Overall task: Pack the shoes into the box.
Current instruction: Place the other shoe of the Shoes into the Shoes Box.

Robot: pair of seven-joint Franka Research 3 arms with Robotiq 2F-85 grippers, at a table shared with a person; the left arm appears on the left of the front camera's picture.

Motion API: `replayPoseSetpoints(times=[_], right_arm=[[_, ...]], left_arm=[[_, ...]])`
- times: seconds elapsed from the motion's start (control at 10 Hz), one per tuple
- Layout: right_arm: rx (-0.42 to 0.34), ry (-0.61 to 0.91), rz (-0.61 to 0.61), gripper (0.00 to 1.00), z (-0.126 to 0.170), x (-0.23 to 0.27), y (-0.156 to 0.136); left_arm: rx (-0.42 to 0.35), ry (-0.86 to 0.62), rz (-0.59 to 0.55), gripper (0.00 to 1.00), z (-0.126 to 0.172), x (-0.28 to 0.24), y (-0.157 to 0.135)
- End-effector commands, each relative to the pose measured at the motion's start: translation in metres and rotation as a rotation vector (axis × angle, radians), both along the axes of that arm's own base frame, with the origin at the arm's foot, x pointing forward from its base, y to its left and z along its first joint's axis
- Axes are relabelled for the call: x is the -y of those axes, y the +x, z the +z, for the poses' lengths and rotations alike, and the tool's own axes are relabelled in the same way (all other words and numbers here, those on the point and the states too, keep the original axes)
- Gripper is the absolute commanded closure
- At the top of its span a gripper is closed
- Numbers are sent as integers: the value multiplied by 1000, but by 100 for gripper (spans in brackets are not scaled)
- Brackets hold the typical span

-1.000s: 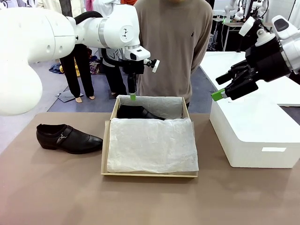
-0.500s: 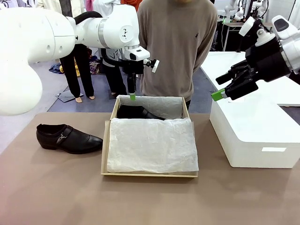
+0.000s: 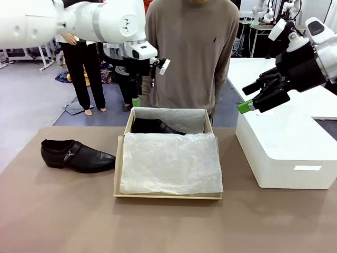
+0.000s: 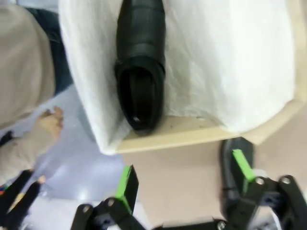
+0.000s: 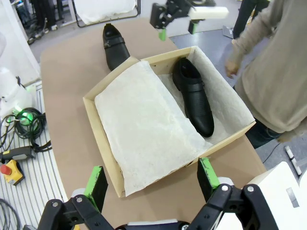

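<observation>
Black shoe (image 3: 155, 126) inside box (image 3: 168, 196) | second shoe (image 3: 76, 155) left of box on bench (image 3: 52, 211), unpacked | left hand (image 4: 184, 177) released above box | right hand (image 5: 152, 179) released, right of box

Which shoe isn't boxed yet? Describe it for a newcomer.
Find the tan cardboard box mid-table. Left of it, on the tabletop, lies a glossy black shoe. Unlike its twin inside the box, it sits outside, buckle strap showing.

The shoes (image 3: 77, 155) are glossy leather, the box (image 3: 168, 196) matt cardboard, its tissue paper (image 3: 171, 163) crinkled.
</observation>
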State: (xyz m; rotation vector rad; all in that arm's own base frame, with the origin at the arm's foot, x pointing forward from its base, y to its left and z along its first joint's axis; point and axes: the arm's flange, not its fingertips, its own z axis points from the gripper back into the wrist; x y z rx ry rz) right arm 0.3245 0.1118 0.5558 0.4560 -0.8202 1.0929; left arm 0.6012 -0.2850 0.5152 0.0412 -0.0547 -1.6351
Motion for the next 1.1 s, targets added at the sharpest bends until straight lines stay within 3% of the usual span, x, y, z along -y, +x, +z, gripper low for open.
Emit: replayPoseSetpoints(times=[0.0, 0.2, 0.6, 0.9, 1.0], right_arm=[[15, 16, 24, 0, -1, 0, 4], [15, 16, 24, 0, -1, 0, 4], [15, 16, 24, 0, -1, 0, 4], [15, 16, 24, 0, -1, 0, 4], [15, 16, 24, 0, -1, 0, 4]], left_arm=[[62, 6, -13, 0, -13, -45, -46], [68, -26, 15, 0, -13, -92, -59], [65, -64, 46, 0, -18, -155, -48], [33, -85, 52, 0, -18, -171, -34], [55, -52, 64, 0, -19, -169, -38]])
